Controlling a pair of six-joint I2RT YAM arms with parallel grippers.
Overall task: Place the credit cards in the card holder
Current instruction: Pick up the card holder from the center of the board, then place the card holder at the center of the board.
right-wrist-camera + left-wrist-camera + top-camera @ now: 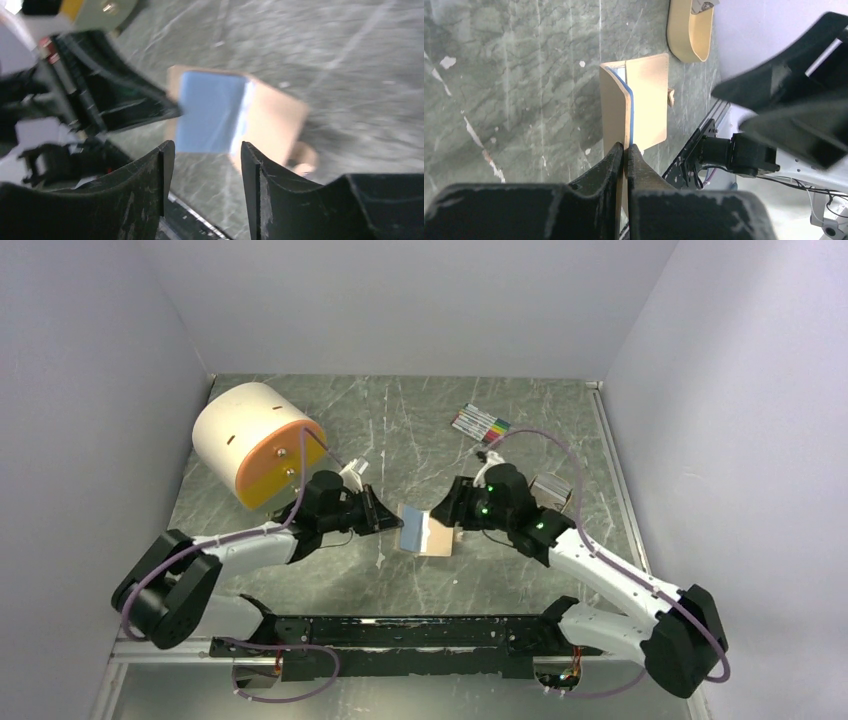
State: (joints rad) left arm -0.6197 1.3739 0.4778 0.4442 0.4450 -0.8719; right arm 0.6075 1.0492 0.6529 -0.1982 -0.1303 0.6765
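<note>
- Left hand [625,150] was pinched shut on the near cover edge of the card holder [649,100], propping it open.
- Right hand [205,147] gaped empty, the card holder straight ahead, just beyond its fingertips.

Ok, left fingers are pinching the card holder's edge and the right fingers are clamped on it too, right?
No. The left fingers do pinch the edge of the card holder, but the right fingers stand open, clamped on nothing, as the right wrist view shows.

card holder [649,100]: matt tan leather-look (sleeves [205,112] blue plastic) | table [400,420]: polished marble-look
</note>
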